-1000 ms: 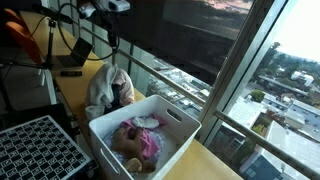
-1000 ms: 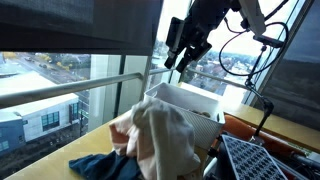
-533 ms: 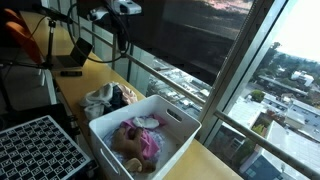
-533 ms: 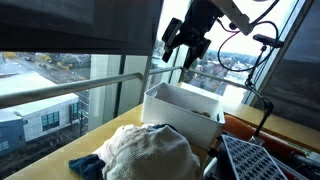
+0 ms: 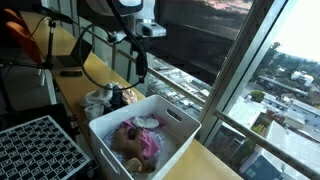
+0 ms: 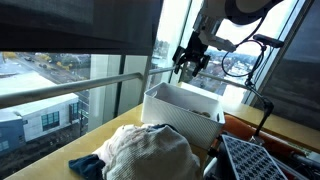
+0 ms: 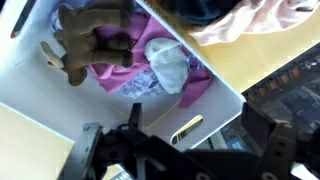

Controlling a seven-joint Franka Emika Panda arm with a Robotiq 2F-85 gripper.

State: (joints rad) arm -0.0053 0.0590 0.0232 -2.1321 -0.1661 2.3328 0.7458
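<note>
**Exterior view, bin seen from above.** The gripper (image 5: 140,72) is shown hanging from the arm above the wooden desk (image 5: 95,70). It is placed over the far edge of a white rectangular plastic bin (image 5: 182,128) and near a heap of cream and pale pink garments (image 5: 103,100). The heap is seen lying on the desk, touching the bin's far wall. A brown plush toy (image 5: 128,143) and a pink and purple cloth (image 5: 150,142) are contained in the bin. A black and white checkered board (image 5: 35,148) is seen at the near edge of the desk.

**Exterior view, heap in the foreground.** The gripper (image 6: 192,65) is shown above the bin (image 6: 180,108), clear of its rim, with nothing hanging from it. The heap (image 6: 150,150) is seen in front of the bin, a blue cloth (image 6: 85,163) lies beside it, and the checkered board (image 6: 258,158) is at the desk's edge.

**Wrist view.** The gripper (image 7: 185,160) is seen with its fingers (image 7: 98,150) spread wide and nothing held between them. Beneath it, the bin (image 7: 40,110) is seen with the toy (image 7: 95,45) lying on the cloth (image 7: 150,85). The heap (image 7: 250,20) is shown outside the bin wall on the desk (image 7: 255,60).
</note>
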